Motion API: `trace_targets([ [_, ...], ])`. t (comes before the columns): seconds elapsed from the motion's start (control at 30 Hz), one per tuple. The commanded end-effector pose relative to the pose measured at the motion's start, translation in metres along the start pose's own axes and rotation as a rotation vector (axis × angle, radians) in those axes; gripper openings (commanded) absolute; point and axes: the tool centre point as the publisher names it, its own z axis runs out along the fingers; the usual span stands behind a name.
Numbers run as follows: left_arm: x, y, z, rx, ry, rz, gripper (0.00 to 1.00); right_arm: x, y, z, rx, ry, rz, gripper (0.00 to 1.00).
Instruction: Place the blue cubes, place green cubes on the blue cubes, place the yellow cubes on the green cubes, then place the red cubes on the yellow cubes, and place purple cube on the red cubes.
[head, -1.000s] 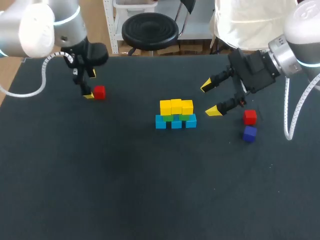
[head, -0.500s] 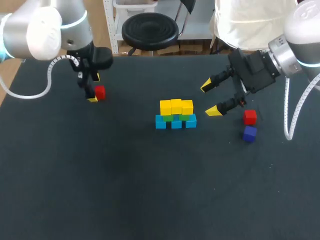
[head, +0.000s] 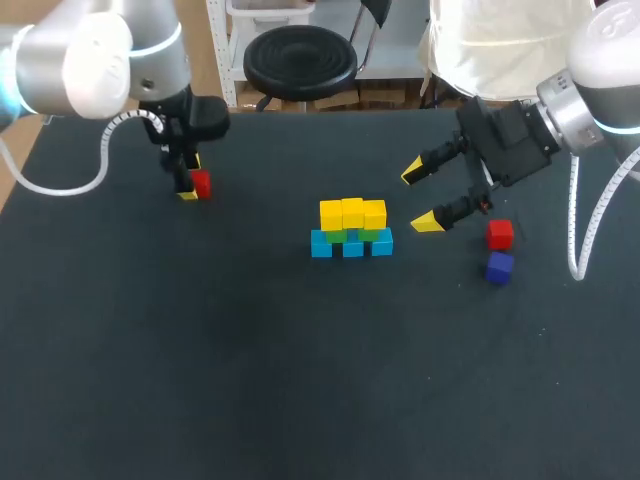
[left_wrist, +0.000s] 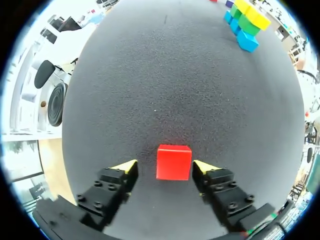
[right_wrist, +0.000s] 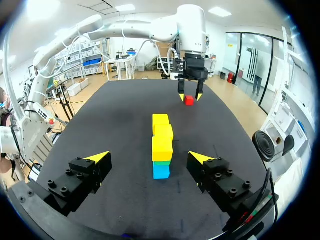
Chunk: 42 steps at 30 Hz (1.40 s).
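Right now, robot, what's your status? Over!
Left gripper open around red cube. Right gripper open beside stack. Yellow on top, no reds yet. Nothing between cube and stack.

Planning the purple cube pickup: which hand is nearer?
Right. The right hand hangs open near the purple cube; the left hand is across the table, around a red cube.

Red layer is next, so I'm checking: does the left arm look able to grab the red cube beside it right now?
Probably yes: the red cube sits between the open jaws of the left gripper, a gap on either side, with nothing else near it.
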Motion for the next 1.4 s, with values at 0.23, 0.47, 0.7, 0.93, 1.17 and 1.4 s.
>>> trace_targets([
  [0.23,0.000,-0.003,0.001,0.014,-0.008,0.000,0.45,0.000,0.001,0.000,0.001,-0.002,-0.001,1.00],
  [0.47,-0.002,-0.011,-0.008,0.001,-0.019,-0.008,0.00,0.000,0.001,0.000,0.001,-0.002,-0.001,1.00],
  [0.7,-0.013,-0.018,-0.034,-0.075,0.003,-0.135,0.00,0.000,0.001,0.000,0.001,-0.002,-0.001,1.00],
  [0.93,-0.033,-0.030,-0.063,-0.139,0.006,-0.193,0.00,0.000,0.001,0.000,0.001,-0.002,-0.001,1.00],
  [1.17,-0.054,-0.052,-0.081,-0.131,0.005,-0.163,0.00,0.000,0.001,0.000,0.001,-0.002,-0.001,1.00],
  [1.4,-0.062,-0.064,-0.088,-0.119,0.022,-0.142,0.00,0.000,0.001,0.000,0.001,-0.002,-0.001,1.00],
])
